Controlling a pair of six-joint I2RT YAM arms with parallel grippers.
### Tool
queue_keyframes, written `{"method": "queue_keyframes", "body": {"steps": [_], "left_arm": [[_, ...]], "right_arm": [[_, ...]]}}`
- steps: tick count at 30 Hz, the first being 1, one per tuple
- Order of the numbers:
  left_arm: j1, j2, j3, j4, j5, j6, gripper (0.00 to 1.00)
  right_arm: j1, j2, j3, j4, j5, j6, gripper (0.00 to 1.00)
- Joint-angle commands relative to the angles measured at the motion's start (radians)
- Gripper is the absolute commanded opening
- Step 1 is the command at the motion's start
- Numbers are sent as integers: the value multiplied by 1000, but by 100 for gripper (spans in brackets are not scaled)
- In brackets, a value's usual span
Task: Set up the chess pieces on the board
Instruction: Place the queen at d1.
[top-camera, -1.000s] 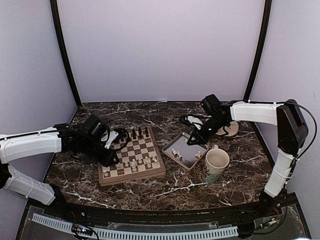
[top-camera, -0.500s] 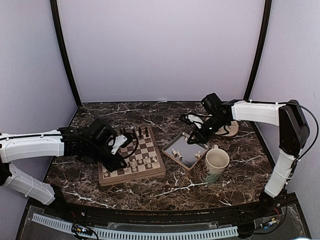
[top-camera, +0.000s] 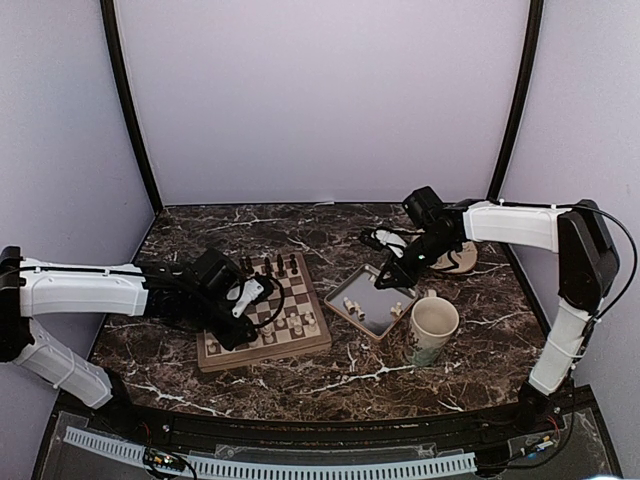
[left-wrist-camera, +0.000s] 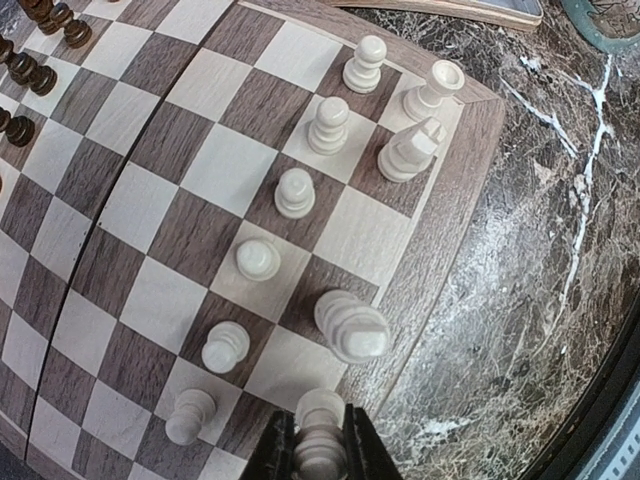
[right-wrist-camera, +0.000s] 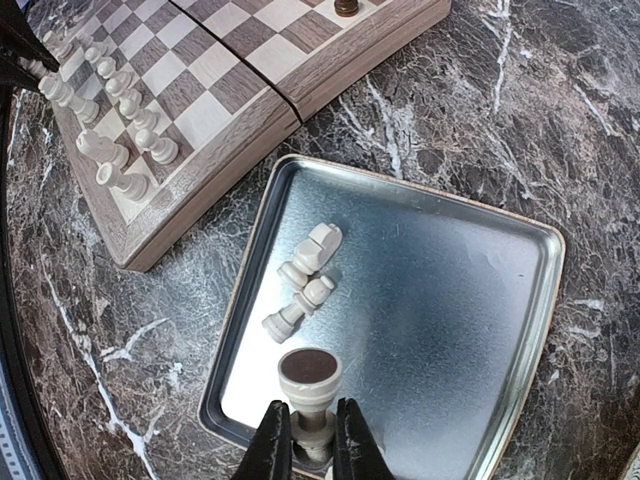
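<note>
The board (top-camera: 266, 354) lies left of centre, with several cream chess pieces (left-wrist-camera: 294, 192) standing along its near two rows. My left gripper (top-camera: 237, 324) hangs over the board's near-left part. In the left wrist view it (left-wrist-camera: 320, 462) is shut on an upright cream piece (left-wrist-camera: 320, 420) beside the tan rim (left-wrist-camera: 440, 230); whether that piece touches the board I cannot tell. My right gripper (top-camera: 386, 281) hovers over the grey tray (right-wrist-camera: 440, 280), shut (right-wrist-camera: 312, 432) on a cream piece (right-wrist-camera: 310, 378) with its felt base facing out. At least three cream pieces (right-wrist-camera: 312, 248) lie in the tray.
Dark chessmen (top-camera: 276, 266) line the board's far rows. A mug (top-camera: 432, 328) stands right of the tray (top-camera: 372, 316). A round dish (top-camera: 458, 260) sits behind the right gripper. The enclosure walls close the back and sides.
My left arm has swung right, out over the near-left part of the board. The right arm has hardly moved.
</note>
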Motion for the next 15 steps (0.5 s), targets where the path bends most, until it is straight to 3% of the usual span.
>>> {"method": "queue_keyframes", "body": {"steps": [1,15], "left_arm": [[-4,11,-11,38,-5,20,9],[-4,68,5,32,-18,36,13]], "right_arm": [[1,-8,5,-4,-14,-11,4],[1,-1,2,-9,-17,-17,4]]}}
